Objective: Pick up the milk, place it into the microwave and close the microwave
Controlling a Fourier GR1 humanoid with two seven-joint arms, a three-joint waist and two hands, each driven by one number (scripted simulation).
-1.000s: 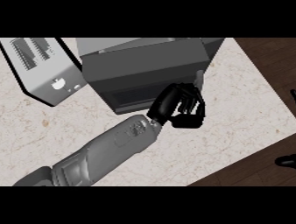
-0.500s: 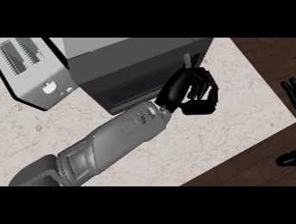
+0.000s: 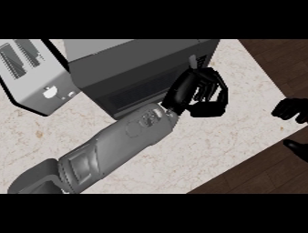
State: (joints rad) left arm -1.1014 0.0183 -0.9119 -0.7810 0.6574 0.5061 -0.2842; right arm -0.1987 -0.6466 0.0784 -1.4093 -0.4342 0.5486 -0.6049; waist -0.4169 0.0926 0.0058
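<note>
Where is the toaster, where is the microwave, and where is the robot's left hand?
toaster point(image 3: 29, 75), head view, its top by the slots.
microwave point(image 3: 130, 59), head view, its top.
left hand point(image 3: 200, 91), head view, its back.

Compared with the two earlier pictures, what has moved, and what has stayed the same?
The left hand moved up the view and a little right, to the microwave front's right end; its fingers stay curled. Whether it holds anything is hidden. The right hand stays at the view's right edge. Microwave and toaster keep their places on the counter.
</note>
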